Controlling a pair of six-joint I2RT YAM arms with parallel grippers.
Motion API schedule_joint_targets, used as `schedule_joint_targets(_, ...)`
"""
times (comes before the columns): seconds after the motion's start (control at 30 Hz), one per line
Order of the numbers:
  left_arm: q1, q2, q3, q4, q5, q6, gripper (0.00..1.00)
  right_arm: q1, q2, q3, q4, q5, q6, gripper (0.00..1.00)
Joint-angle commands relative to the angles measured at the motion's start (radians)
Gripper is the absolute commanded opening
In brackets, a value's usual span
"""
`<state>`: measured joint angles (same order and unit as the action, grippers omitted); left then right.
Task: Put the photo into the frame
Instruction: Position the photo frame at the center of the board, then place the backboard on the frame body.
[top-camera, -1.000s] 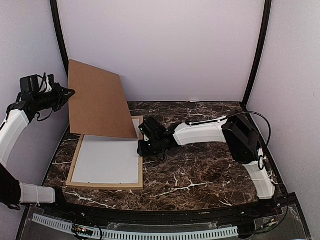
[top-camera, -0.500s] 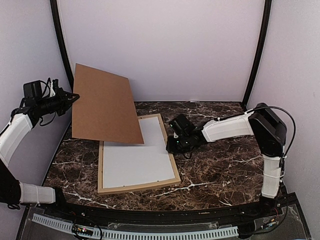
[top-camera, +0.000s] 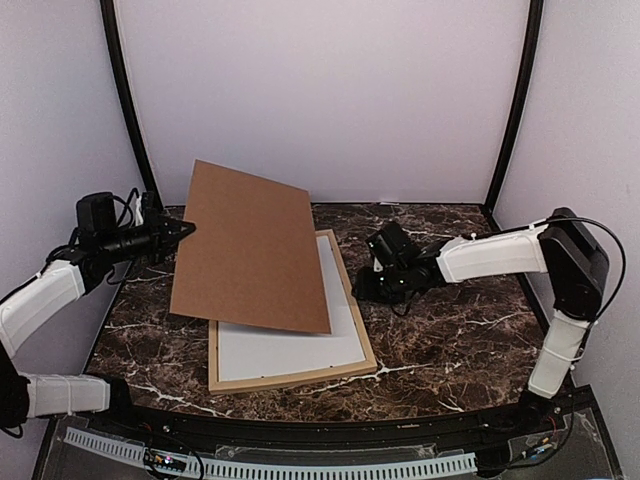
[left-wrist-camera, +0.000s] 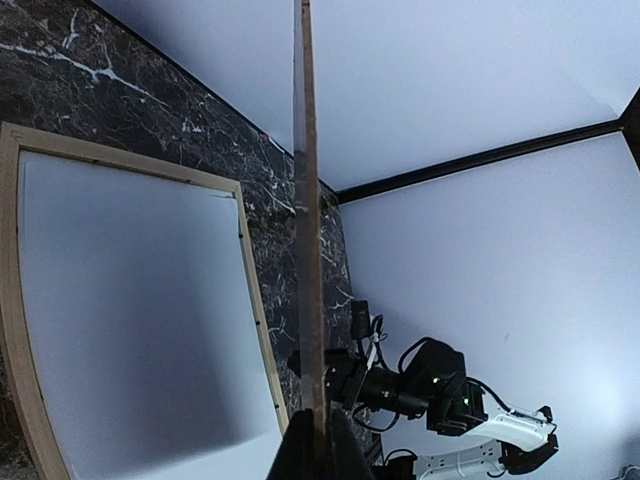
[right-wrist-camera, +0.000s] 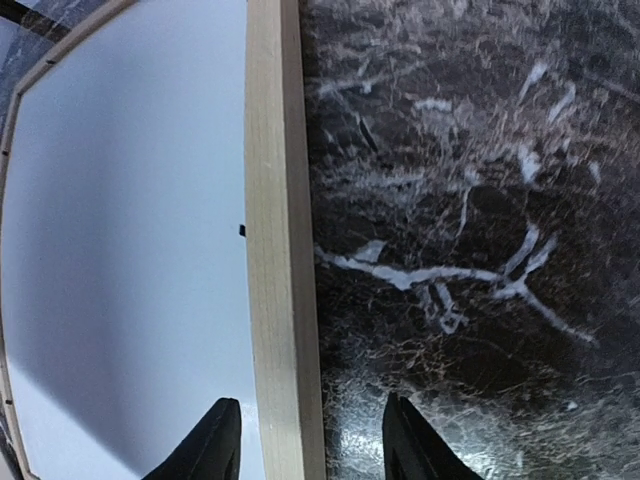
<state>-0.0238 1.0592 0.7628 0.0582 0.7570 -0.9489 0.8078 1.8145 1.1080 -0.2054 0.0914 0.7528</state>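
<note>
The frame (top-camera: 300, 378) of thin light wood lies flat on the marble table, with a plain white surface (top-camera: 290, 350) inside it. My left gripper (top-camera: 185, 228) is shut on the left edge of the brown backing board (top-camera: 255, 245) and holds it tilted above the frame's left and far part. In the left wrist view (left-wrist-camera: 315, 452) the board (left-wrist-camera: 308, 250) shows edge-on above the frame (left-wrist-camera: 255, 300). My right gripper (top-camera: 362, 290) is open, its fingers either side of the frame's right rail (right-wrist-camera: 280, 250), as the right wrist view (right-wrist-camera: 310, 435) shows. The photo is not in view.
The dark marble table (top-camera: 450, 340) lies to the right of the frame. White walls with black corner posts (top-camera: 515, 100) close in the back and sides. My right arm (top-camera: 490, 255) stretches across the table's right half.
The frame has slid to the right across the table along with my right gripper. My left gripper has carried the backing board right and lower, over the frame.
</note>
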Motion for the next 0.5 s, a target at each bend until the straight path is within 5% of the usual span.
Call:
schedule_joint_targets(0.0, -0.05, -0.088, -0.083, 0.19, -0.028, -0.106, 0.0, -0.043, -0.091, 0.005, 0.03, -0.021, -0.039, 0.51)
schedule_joint_targets(0.47, -0.206, -0.077, -0.265, 0.352, -0.18, -0.195, 0.0, -0.132, -0.139, 0.009, -0.018, 0.002, -0.102, 0.54)
